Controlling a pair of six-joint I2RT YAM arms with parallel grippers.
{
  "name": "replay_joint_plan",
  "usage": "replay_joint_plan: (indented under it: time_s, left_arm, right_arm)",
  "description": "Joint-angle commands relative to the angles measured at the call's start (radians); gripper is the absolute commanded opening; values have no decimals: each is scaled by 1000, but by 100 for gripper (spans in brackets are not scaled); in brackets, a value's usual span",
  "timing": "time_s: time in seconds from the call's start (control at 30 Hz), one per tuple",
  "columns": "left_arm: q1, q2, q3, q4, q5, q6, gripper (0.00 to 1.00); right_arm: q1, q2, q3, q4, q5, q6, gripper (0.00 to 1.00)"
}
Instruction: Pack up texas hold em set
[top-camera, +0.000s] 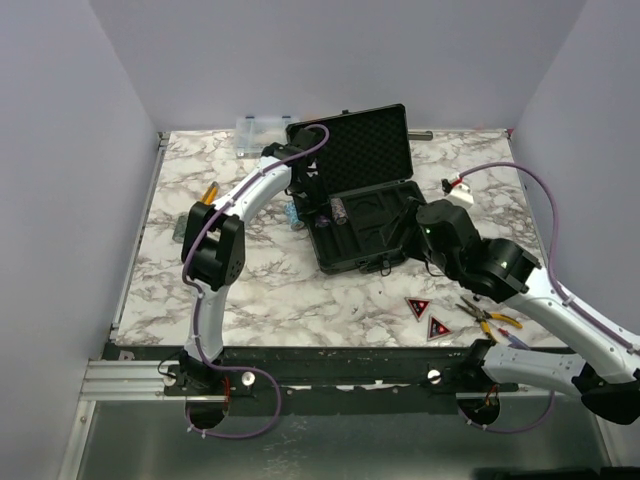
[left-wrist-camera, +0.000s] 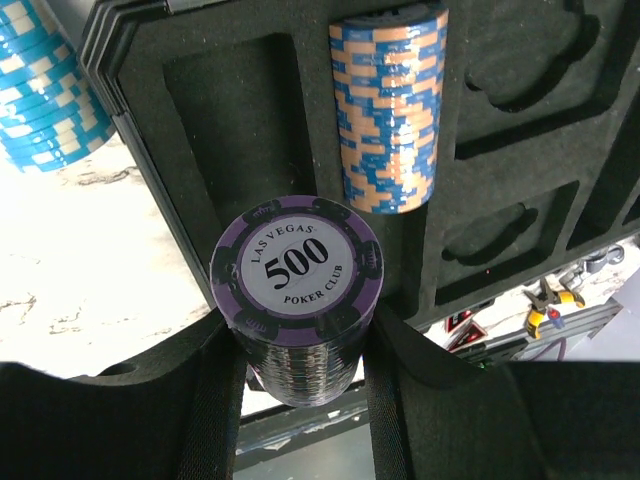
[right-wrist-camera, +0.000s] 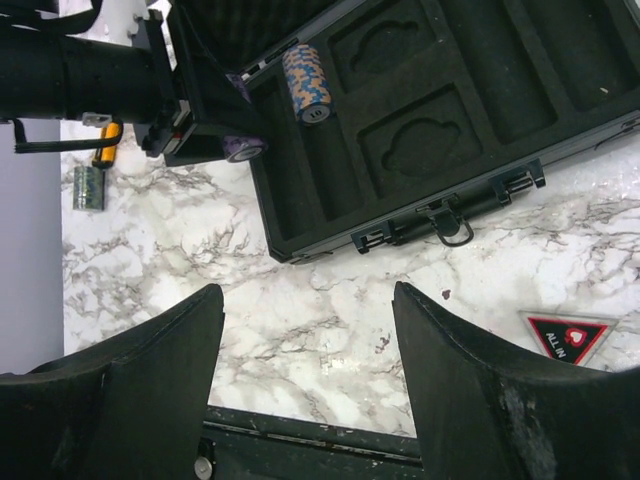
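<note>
Grips a purple chip stack (left-wrist-camera: 298, 290) sideways in the left gripper (left-wrist-camera: 300, 335), fingers (left-wrist-camera: 215, 400) pressed on its rim from both sides, face reading LAS VEGAS 500 POKER CLUB. Holds it at the left edge of the foam tray (left-wrist-camera: 250, 120), lower centre of the left wrist view, in front of a long vacant slot; cannot tell whether it touches the foam. Next slot over, upper centre of that view: a blue-and-orange chip stack (left-wrist-camera: 388, 110) lying on its side. Upper left of the same view, just outside the case wall: a light blue chip stack (left-wrist-camera: 40, 90) on the marble table (top-camera: 280, 300).

Hangs the right gripper (right-wrist-camera: 307, 295) spread wide with nothing between its fingers, over bare marble near the front wall of the black briefcase (top-camera: 350, 140). Upper centre of the top view: that briefcase open, lid upright behind the tray.

Lower right of the top view, on the table and apart from the case: a red-black triangle (top-camera: 418, 308) and a second triangle (top-camera: 438, 327), pliers (top-camera: 485, 315) just right of them. Left of the lid: a clear organiser box (top-camera: 258, 130).
</note>
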Motion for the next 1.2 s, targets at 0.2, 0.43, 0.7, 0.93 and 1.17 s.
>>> replay_joint_plan:
  time_s: [0.2,0.43,0.7,0.93,1.17]
  left_arm:
    - [-11,50,47,19,-7,-27,4]
    - [-15,45,45,19,-37,-25,26]
    - [-18,23,59,19,-68,-2,69]
    - [-18,-34,76,18,-68,6,73]
    - [-24,-164,7,28,-96,76,63]
  right_arm:
    - [-2,-77,-17,-92,65,31,72]
    - [-2,-90,-17,-106,77,25,72]
    - [-2,-93,-27,-98,80,24,72]
    - [-2,-84,-32,-80,73,20,72]
    - [-2,-67,-37,-51,54,-2,70]
